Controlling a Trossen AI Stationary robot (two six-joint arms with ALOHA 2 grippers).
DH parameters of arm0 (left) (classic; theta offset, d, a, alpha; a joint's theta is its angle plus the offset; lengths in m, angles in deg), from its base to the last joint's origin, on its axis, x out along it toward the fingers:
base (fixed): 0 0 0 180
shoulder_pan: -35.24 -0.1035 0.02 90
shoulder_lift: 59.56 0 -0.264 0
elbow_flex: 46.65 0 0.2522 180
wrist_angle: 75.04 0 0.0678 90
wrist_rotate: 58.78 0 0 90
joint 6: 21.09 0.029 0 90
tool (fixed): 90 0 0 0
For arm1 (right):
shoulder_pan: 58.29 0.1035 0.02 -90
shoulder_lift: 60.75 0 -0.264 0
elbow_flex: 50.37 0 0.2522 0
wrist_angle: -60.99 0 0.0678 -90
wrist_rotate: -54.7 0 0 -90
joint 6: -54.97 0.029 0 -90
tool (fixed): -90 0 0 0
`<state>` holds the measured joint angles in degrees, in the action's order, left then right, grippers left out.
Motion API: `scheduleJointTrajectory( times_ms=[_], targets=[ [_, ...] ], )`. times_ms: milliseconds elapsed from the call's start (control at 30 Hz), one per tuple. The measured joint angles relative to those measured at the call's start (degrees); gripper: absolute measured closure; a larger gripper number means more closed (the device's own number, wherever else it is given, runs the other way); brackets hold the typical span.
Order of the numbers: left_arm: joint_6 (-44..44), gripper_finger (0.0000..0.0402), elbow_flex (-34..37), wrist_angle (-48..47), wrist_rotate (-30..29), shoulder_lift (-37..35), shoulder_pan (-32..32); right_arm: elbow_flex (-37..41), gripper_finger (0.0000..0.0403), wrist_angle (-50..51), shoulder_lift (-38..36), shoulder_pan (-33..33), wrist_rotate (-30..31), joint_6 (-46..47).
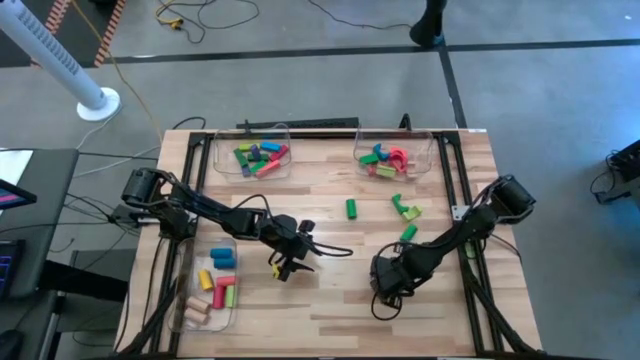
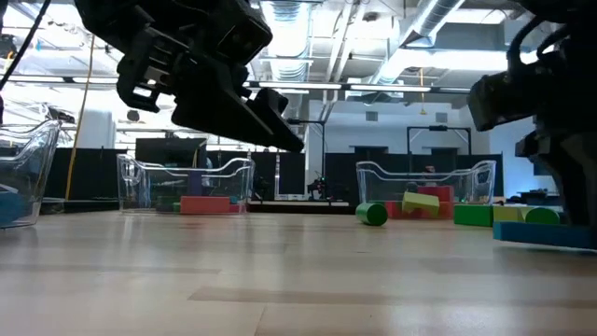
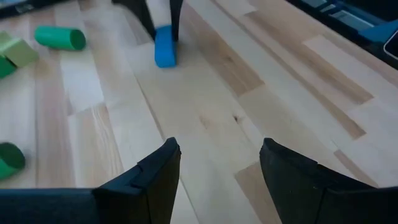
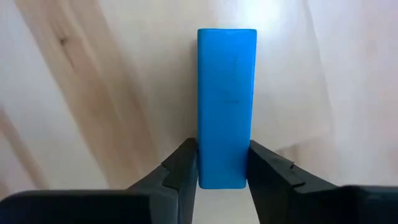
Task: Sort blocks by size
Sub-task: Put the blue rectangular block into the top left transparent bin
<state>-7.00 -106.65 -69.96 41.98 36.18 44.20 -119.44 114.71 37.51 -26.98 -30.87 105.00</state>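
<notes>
We see three clear plastic bins (image 1: 251, 135) on the wooden table (image 1: 330, 300), a white fan pole (image 1: 60, 62), and cables (image 1: 200, 15) on the grey floor.

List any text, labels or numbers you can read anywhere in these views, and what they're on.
None readable: the blue block between the right gripper's fingers is plain, and the loose green blocks, clear bins and wooden table carry no visible print.

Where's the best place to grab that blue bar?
Across its narrow width near one end, from above. The blue bar has long parallel sides, and the right gripper already straddles it there, fingers against both sides.
</notes>
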Motion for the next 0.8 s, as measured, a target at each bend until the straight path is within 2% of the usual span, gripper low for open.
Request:
scheduleJointTrajectory(
  times_ms=[333,667,800],
  targets=[
    [3.80,0.0189,-0.99,1.72,0.05,0.00,0.01,0.06,0.0263,-8.91,0.00,-1.94,0.17,-4.54],
    [16.89,0.0189,-1.33,4.19,0.39,0.00,2.95,0.04,0.0263,-20.87,-0.07,-5.69,-0.02,-11.67],
    [21.65,0.0189,-1.33,5.88,0.19,-0.02,4.17,0.02,0.0263,-27.63,-0.07,-7.31,-1.91,-14.29]
  ],
)
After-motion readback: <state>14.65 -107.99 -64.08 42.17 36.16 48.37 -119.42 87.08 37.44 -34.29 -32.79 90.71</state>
